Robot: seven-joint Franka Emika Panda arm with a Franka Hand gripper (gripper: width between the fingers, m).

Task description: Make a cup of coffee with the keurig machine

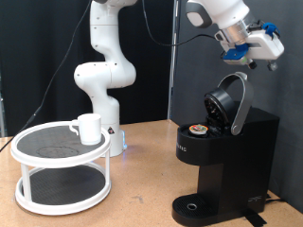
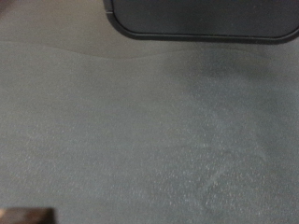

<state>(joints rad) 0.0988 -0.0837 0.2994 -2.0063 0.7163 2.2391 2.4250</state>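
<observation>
Exterior view: keurig machine (image 1: 222, 156) stands on the table (image 1: 142, 199) at right, lid raised, a pod (image 1: 197, 130) seated in its chamber. Claw (image 1: 248, 55) hangs above the open lid, gripping nothing visible; mostly open. Cup (image 1: 88, 127) sits on the white rack (image 1: 61, 168) at left, well apart; likely light, rigid, breakable, best taken by the handle or rim.

Wrist view: blurred grey surface, dark rounded edge (image 2: 201, 21); a claw fingertip shows at the bottom left corner.
</observation>
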